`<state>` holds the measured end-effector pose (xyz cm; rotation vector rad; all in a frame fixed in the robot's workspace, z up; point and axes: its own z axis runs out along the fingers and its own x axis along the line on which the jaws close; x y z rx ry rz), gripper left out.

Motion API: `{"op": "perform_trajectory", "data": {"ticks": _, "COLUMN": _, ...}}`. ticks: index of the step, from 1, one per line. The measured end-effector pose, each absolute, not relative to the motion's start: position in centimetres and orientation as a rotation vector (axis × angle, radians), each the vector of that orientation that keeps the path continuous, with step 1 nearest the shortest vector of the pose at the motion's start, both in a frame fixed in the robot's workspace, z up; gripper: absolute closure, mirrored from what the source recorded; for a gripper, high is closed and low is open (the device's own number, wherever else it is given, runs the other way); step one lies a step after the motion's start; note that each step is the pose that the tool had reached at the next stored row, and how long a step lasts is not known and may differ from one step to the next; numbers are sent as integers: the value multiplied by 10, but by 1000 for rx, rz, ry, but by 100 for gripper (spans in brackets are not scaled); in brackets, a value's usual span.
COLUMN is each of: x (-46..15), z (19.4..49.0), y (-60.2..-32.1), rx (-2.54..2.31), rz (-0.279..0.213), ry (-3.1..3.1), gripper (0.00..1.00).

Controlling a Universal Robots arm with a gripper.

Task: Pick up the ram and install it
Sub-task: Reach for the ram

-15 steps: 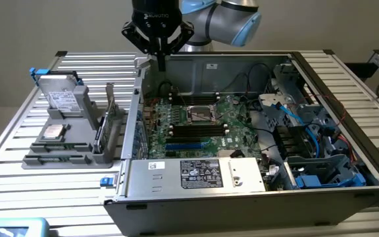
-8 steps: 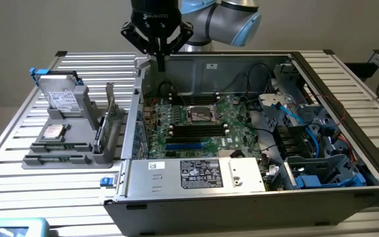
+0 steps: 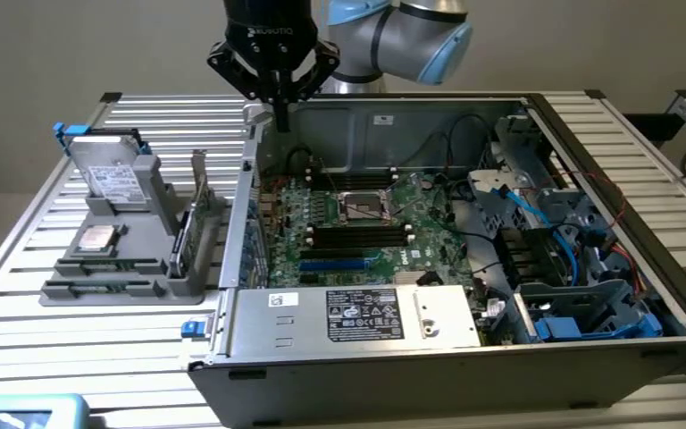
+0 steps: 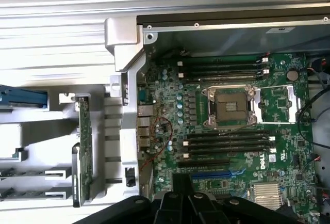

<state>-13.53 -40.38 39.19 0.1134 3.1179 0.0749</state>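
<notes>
The ram (image 3: 179, 239) stands on its edge in the grey holder (image 3: 117, 290) on the exterior view's left, beside the open computer case; in the wrist view it is a thin dark strip (image 4: 76, 175). A taller green expansion card (image 3: 203, 192) stands upright next to it. My gripper (image 3: 281, 114) hangs above the case's rear left corner, well above and behind the ram, shut with nothing between its fingers. Its dark body (image 4: 181, 198) shows in the wrist view over the motherboard (image 4: 170, 105). Long black memory slots (image 4: 227, 144) lie on both sides of the CPU socket (image 4: 229, 106).
The holder also carries a hard drive (image 3: 111, 179) and a processor chip (image 3: 96, 238). Inside the case (image 3: 439, 357) are the power supply (image 3: 355, 315), cables (image 3: 498, 192) and blue drive bays (image 3: 581, 322). All of it rests on a slatted metal table (image 3: 33, 331).
</notes>
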Motion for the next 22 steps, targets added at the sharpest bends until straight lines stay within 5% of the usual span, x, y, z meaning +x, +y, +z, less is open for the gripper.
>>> {"op": "perform_trajectory", "data": {"ticks": 22, "x": -206, "z": 376, "y": -420, "rx": 113, "rz": 75, "ry": 3118, "gripper": 89}}
